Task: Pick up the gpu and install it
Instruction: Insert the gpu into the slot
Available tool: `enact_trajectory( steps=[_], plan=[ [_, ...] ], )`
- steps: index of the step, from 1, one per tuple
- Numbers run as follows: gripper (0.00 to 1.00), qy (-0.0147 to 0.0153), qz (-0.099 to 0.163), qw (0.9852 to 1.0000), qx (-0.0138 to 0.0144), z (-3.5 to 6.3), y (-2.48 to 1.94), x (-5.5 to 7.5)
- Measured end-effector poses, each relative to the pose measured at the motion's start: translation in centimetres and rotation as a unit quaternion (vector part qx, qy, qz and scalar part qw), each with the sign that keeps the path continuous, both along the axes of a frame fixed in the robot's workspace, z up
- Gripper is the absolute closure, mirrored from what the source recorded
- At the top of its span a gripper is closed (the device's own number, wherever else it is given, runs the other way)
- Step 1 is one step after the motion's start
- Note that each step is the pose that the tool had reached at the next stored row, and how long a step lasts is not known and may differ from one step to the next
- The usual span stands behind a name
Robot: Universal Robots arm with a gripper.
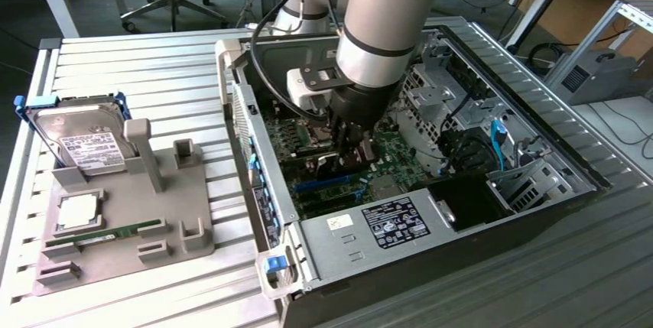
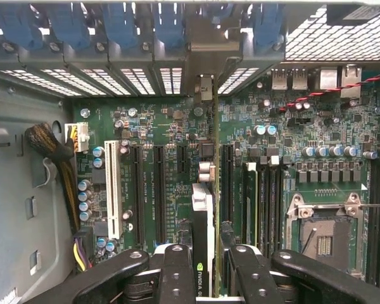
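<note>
My gripper point(image 1: 345, 161) is lowered inside the open computer case point(image 1: 571, 160), over the green motherboard point(image 2: 158, 133). It is shut on the gpu point(image 2: 202, 215), which the wrist view shows edge-on, standing upright between the two black fingers point(image 2: 176, 275). The card's silvery bracket end point(image 2: 206, 88) reaches the slotted rear wall of the case. The card stands in line with the black expansion slots point(image 2: 158, 190). Whether its lower edge is down in a slot is hidden. In the exterior view the gpu point(image 1: 335, 167) is a dark shape under the wrist.
Left of the case in the exterior view, a grey fixture point(image 1: 153, 255) holds a silver hard drive point(image 1: 87, 144), a processor chip point(image 1: 76, 213) and a slim green memory stick point(image 1: 107, 234). Inside the case are a labelled power supply point(image 1: 393, 222), an open processor socket point(image 2: 323, 234) and a cable bundle point(image 2: 50, 142).
</note>
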State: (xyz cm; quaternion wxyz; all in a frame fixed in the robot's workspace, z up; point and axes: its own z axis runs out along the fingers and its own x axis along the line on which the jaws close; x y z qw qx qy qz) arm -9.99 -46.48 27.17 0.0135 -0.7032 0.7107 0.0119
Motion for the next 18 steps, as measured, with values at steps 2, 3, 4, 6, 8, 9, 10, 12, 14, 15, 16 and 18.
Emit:
enact_trajectory(
  steps=[2,3,4,6,8,9,10,12,14,15,16,18],
  plan=[
    [0.73,0.0000,0.000,1.0000,-0.0001,-0.02,0.00,0.00],
    [0.73,0.0000,0.000,1.0000,0.0000,-0.04,0.00,0.00],
    [0.73,-0.0001,0.000,1.0000,0.0003,-0.12,0.01,0.00],
    [0.73,0.0000,0.000,1.0000,0.0001,-0.28,0.00,0.00],
    [0.73,0.0000,0.000,1.0000,0.0000,-0.39,0.00,0.00],
    [0.73,0.0001,0.000,1.0000,-0.0001,-0.41,0.00,0.00],
    [0.73,0.0000,0.000,1.0000,-0.0001,-0.44,0.00,0.00],
    [0.73,-0.0001,0.000,1.0000,0.0002,-0.56,0.00,0.00],
    [0.73,0.0000,0.000,1.0000,0.0000,-0.61,0.00,0.00],
    [0.73,0.0001,0.000,1.0000,-0.0001,-0.61,0.00,0.00],
    [0.73,0.0000,0.000,1.0000,0.0001,-0.67,0.00,0.00],
    [0.73,0.0000,0.000,1.0000,0.0000,-0.73,0.00,0.00]
  ],
)
